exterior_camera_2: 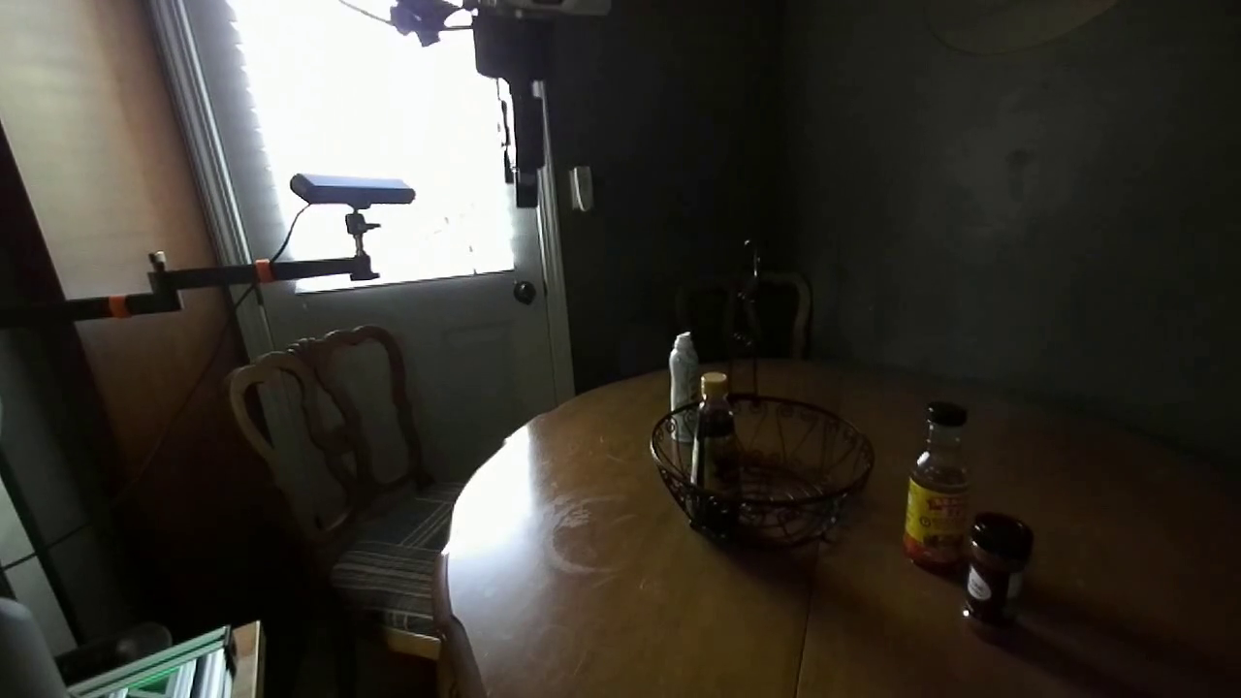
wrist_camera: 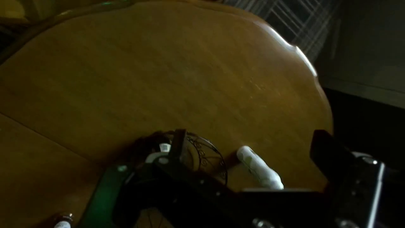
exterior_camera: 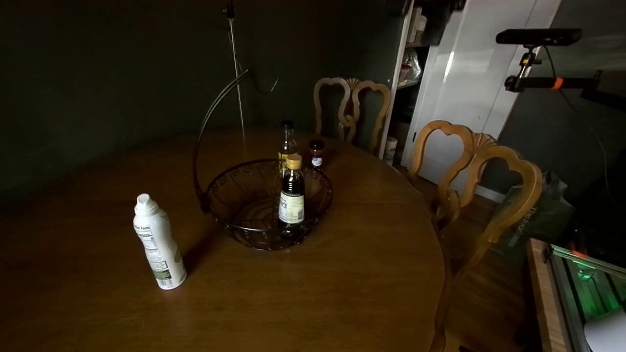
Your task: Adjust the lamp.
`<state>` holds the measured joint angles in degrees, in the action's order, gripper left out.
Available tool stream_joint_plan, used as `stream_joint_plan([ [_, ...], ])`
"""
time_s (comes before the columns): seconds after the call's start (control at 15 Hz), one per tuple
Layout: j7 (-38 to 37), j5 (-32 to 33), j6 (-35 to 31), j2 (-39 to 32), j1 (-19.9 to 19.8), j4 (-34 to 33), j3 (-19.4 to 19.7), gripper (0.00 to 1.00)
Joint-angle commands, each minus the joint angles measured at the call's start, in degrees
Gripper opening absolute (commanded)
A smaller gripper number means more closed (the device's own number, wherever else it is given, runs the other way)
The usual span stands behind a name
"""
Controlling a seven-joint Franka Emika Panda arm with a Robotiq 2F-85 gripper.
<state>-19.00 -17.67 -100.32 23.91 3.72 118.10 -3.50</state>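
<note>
A broad brown wooden table (exterior_camera: 352,293) with a scalloped edge is dimly lit, and no lamp can be made out with certainty on it or above it. A faint rounded grey outline (exterior_camera_2: 1018,29) is seen towards two o'clock from the middle of an exterior view; whether it belongs to the lamp cannot be told. If it does, a light, easily swung and perhaps brittle body is to be expected, and a gentle hold at a stiff stem or sturdy rim is advised over a squeeze on any thin wall.

The black two-fingered end effector (wrist_camera: 251,142) is suspended well above the table; its fingers (wrist_camera: 322,152) are spread wide, and nothing is gripped.

The things below are placed here by an exterior view, with the bowl-shaped dark wire basket (exterior_camera: 254,229) as the clock's centre. A slim, smooth white bottle (exterior_camera: 159,244) is stood upright outside it at eight o'clock. Inside, towards four o'clock, a dark sauce bottle with a tan cap and pale label (exterior_camera: 292,205) is set upright. Beyond the rim, a black-capped glass bottle with a yellow label (exterior_camera: 287,146) is found near one o'clock, and a small dark jar with a black lid (exterior_camera: 316,154) between one and two.
</note>
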Motion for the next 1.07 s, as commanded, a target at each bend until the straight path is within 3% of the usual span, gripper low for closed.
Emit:
stream_joint_plan([
  [0.0, -0.63, -5.99, 2.87, 2.06, -2.91, -6.38, 4.54, 1.0],
  [0.4, -1.05, -15.91, -1.59, 2.8, -7.53, -11.72, 11.96, 1.0],
  [0.47, 0.17, -12.87, 0.23, 2.88, -7.48, -11.34, 10.24, 1.0],
  [0.67, 0.2, -14.98, -0.25, 2.81, -8.44, -12.08, 11.8, 1.0],
  [1.0, -1.77, -14.95, -2.16, 0.02, -8.69, -13.76, 10.87, 1.0],
])
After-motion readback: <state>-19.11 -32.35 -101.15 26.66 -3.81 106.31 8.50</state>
